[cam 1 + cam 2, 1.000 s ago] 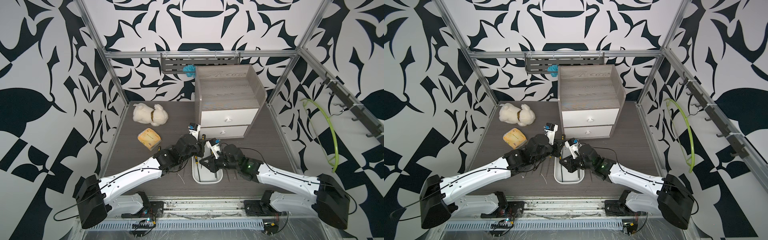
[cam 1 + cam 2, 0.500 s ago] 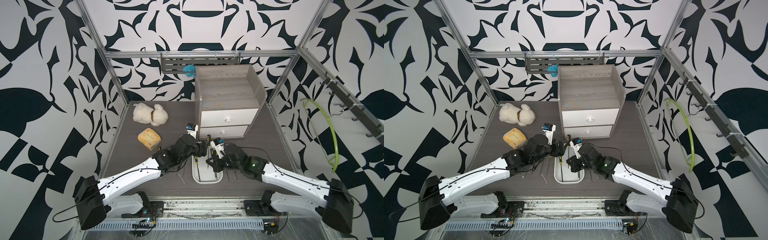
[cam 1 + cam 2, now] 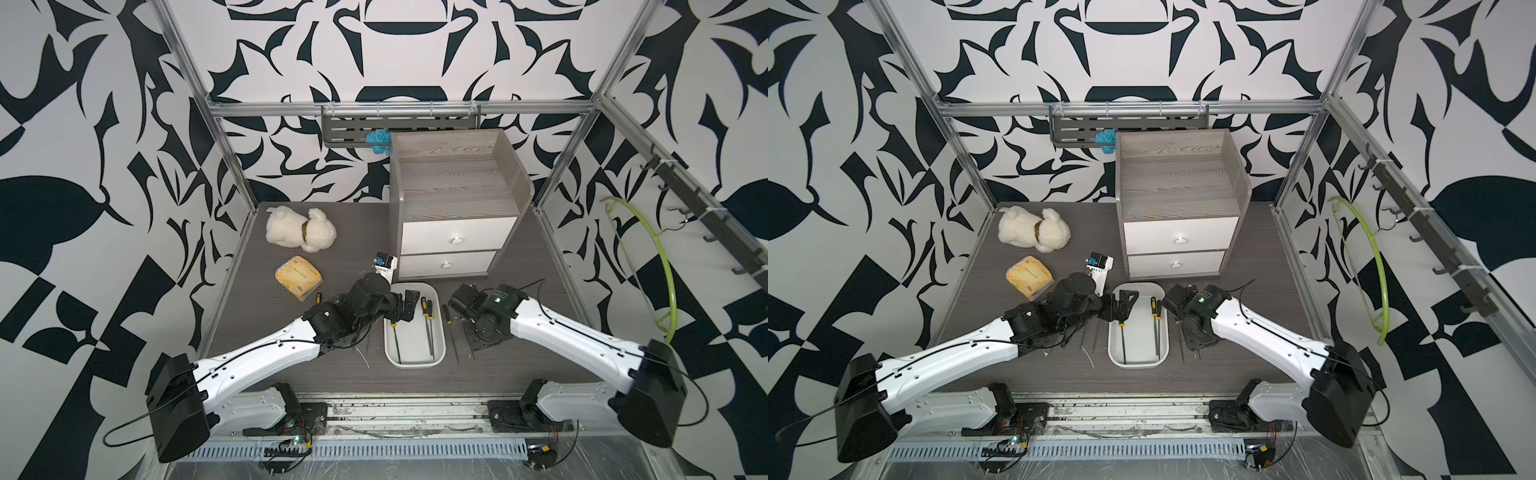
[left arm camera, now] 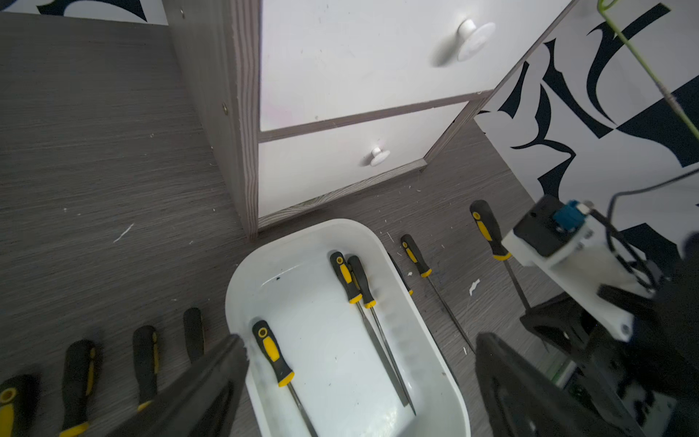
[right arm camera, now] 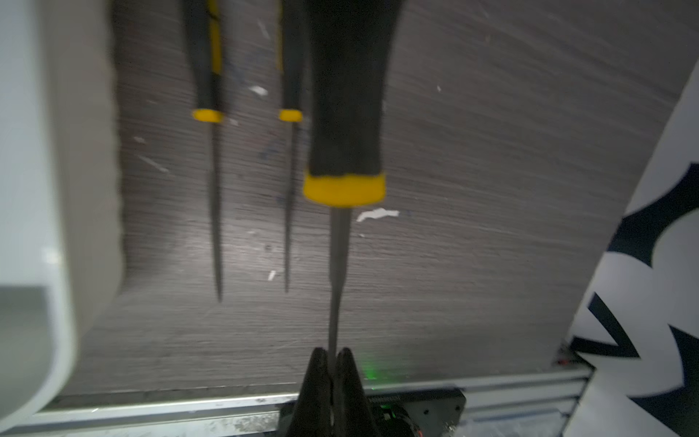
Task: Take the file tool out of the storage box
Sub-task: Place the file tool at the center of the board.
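Surface: dark wood-grain tabletop (image 3: 498, 370), boxed in by black-and-white patterned walls.
Right gripper (image 5: 333, 355): nearest item. Its jaws are pinched tight on the thin shank of a file (image 5: 342, 113). The black-and-yellow handle hangs free past the tips, over the table and outside the box.
Laid-out files (image 5: 213, 113): two on the table, parallel, between the held file and the box wall.
Storage box (image 3: 415, 365): white tray at mid-table. Three files lie inside, a lone file (image 4: 272, 355) and a pair of files (image 4: 353, 280) touching.
Left gripper (image 3: 401, 307): jaws spread wide and empty, above the tray's left side near the lone file's handle.
Step in hand: probably setting the held file down.
- Lower it parallel to the row and clear of its neighbours.
- It is handle-heavy, so it may swing in the pinch.
- Let go once the handle rests.

Cabinet (image 3: 453, 237): behind the tray, both drawers shut.
Far items: yellow packet (image 3: 298, 276), plush toy (image 3: 299, 230).
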`<state>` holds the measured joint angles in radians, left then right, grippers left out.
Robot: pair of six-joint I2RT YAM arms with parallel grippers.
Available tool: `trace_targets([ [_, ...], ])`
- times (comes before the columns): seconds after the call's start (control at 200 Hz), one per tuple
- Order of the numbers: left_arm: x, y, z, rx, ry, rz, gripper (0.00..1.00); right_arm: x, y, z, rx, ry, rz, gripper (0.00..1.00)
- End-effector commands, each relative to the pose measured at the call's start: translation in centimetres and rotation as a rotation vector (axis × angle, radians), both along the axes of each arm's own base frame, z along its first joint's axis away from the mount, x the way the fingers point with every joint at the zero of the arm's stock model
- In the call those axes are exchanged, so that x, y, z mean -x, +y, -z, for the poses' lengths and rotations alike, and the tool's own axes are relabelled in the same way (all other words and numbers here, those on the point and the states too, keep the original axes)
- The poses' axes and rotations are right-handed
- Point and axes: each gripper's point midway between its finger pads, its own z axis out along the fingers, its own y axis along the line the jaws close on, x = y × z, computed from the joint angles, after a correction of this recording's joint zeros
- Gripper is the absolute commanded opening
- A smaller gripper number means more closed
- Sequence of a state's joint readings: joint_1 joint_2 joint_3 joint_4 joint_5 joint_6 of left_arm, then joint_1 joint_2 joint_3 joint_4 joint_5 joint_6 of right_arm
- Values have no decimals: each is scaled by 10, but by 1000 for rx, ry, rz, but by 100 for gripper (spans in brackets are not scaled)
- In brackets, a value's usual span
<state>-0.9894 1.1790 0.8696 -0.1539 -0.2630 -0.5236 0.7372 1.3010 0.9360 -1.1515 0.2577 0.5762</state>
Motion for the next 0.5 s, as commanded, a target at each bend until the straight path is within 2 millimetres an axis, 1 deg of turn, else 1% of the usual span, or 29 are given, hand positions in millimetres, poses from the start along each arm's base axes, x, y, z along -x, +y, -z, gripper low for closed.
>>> trace_targets([
  [0.0, 3, -6, -7, 7, 17, 30, 99, 8, -18, 9, 40, 114, 10, 0],
  [0.11, 4, -6, -5, 5, 27, 30, 99, 1, -12, 22, 31, 152, 3, 0],
  [0.12, 4, -6, -5, 6, 28, 30, 99, 3, -8, 24, 9, 168, 6, 0],
  [0.15, 5, -6, -5, 4, 31, 31, 99, 4, -6, 29, 0, 191, 9, 0],
  [0.25, 5, -6, -3, 2, 40, 30, 99, 8, -9, 48, 20, 275, 32, 0],
  [0.3, 5, -7, -2, 0, 46, 32, 99, 9, -11, 54, 45, 300, 37, 0],
  [0.395, 6, -9, -1, 5, 61, 33, 99, 4, -9, 61, 43, 298, 35, 0],
  [0.495, 9, -14, 1, 21, 84, 53, 99, -2, -14, 62, 57, 287, 54, 0],
])
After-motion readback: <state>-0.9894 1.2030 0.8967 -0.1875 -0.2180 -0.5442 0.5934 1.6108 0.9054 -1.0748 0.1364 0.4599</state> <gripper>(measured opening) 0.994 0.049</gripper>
